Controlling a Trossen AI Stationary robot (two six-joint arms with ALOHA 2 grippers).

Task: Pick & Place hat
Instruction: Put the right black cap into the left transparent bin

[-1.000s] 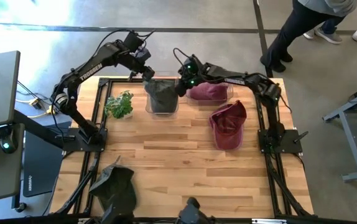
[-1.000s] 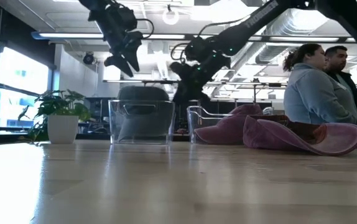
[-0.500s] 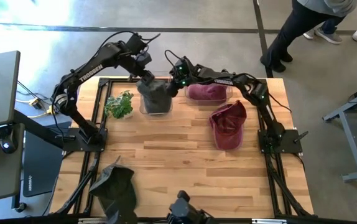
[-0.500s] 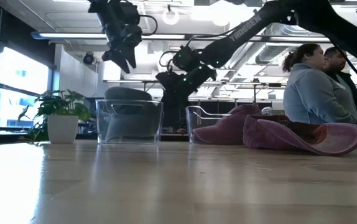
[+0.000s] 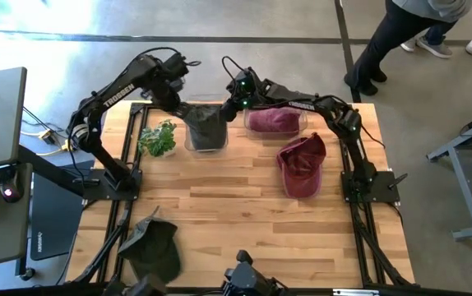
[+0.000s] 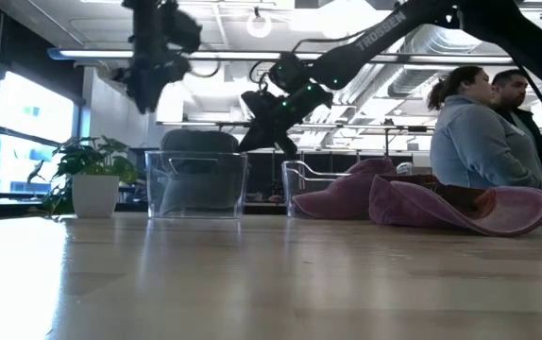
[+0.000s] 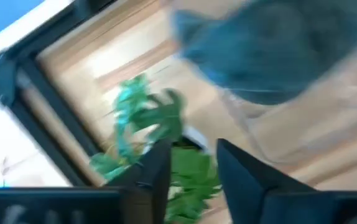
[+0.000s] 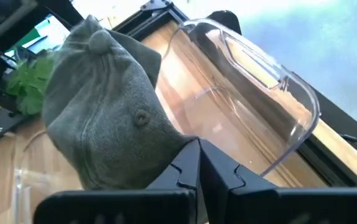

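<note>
Grey hat (image 5: 205,125) fills its clear bin (image 5: 190,140), both grippers above the rim

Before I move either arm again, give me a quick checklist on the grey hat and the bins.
1. Grey hat in the clear bin: ok.
2. Right gripper shut, empty: not ok, shut on the grey hat's edge.
3. Right gripper clear of the hat: not ok, fingertips holding the cloth.
4. Left gripper empty, fingers apart: ok.
5. Left gripper off the bin, over the plant: ok.
6. Maroon hat loose on the table: ok.
</note>
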